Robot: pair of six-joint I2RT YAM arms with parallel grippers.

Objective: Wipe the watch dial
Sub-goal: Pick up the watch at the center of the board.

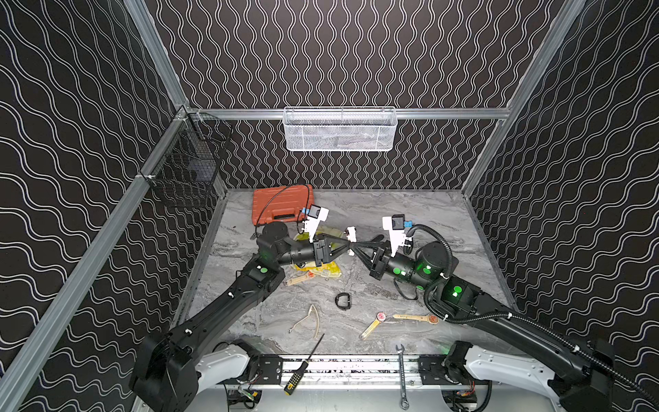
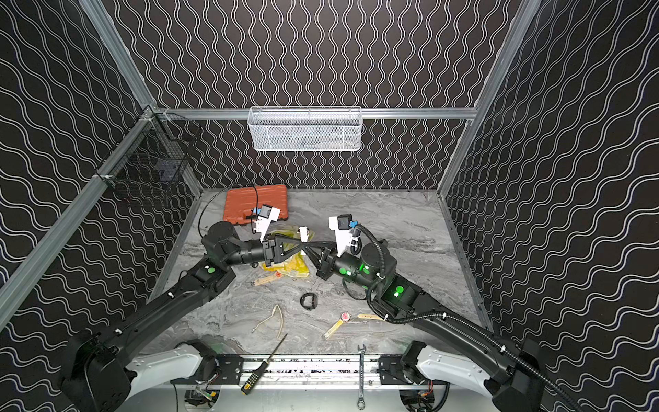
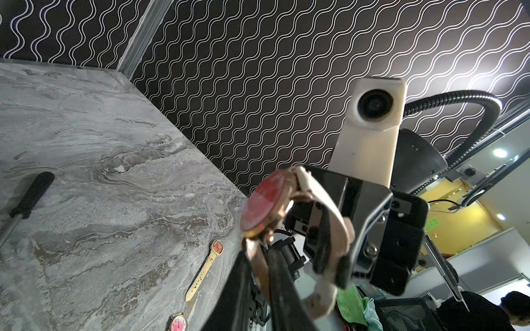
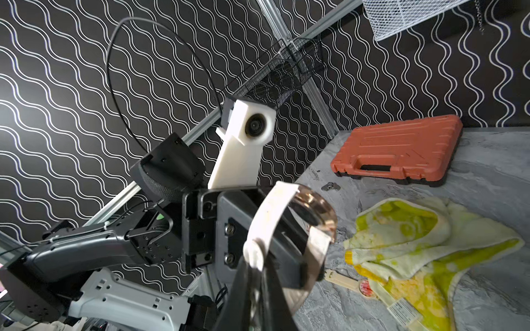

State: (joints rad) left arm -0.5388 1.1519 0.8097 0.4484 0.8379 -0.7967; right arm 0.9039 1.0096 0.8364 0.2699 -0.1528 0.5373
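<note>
1. Wristwatch (image 3: 275, 212), with a white strap (image 4: 266, 215), a rose-gold case and a red dial (image 3: 262, 206). It is held aloft over the middle of the tabletop (image 1: 410, 221). Here the left arm, entering from 7 o'clock, meets the right arm, entering from 4 o'clock, tip to tip.
2. Right gripper (image 1: 356, 247): the jaws are pressed almost together, pinching the strap away from the case.
3. Left gripper (image 1: 347, 246): the jaws are narrowed to about the strap's thickness, with the strap running between them. The dial faces this arm's wrist camera.
4. Yellow-and-white cloth (image 4: 430, 243): it lies crumpled on the tabletop at about 8 o'clock from the wristwatch, beneath the left gripper. Neither gripper holds it.
5. Hazards, as judged from this moment:
   - Both grips sit on a thin, flexible strap, so if one lets go the case may swing and turn the dial away.
   - A weak pinch could drop the wristwatch onto the hard tabletop.
   - If the arms pull apart while both are clamped, the strap is strained.
   - The crossed fingertips could collide.
</note>
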